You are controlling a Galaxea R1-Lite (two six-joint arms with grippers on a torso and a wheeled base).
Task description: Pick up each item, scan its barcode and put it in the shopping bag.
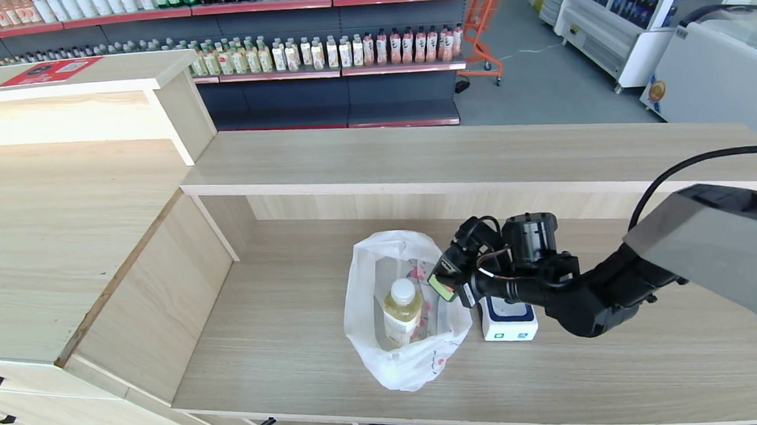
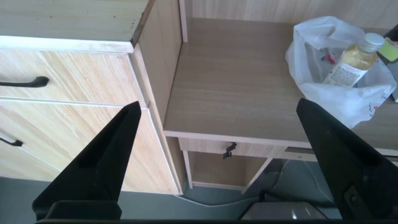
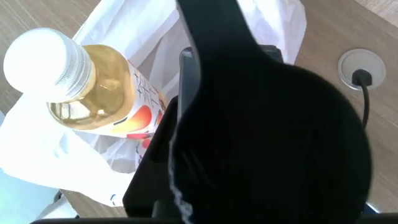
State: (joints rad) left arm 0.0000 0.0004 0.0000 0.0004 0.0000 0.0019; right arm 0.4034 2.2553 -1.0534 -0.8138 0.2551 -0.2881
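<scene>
Bottle (image 1: 402,308) upright in the bag (image 1: 406,360) on the desk (image 1: 620,368).
Right gripper (image 1: 446,285) at the bag's rim, jaws closed on something; left gripper (image 2: 219,104) jaws released, spread wide.

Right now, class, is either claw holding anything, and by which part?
The left claw is open and holds nothing. The right claw is at the rim of the shopping bag; it grips something, but by which part cannot be told.

Wood counter (image 1: 414,152), btl shelves (image 1: 345,72), grey floor (image 1: 540,87)
</scene>
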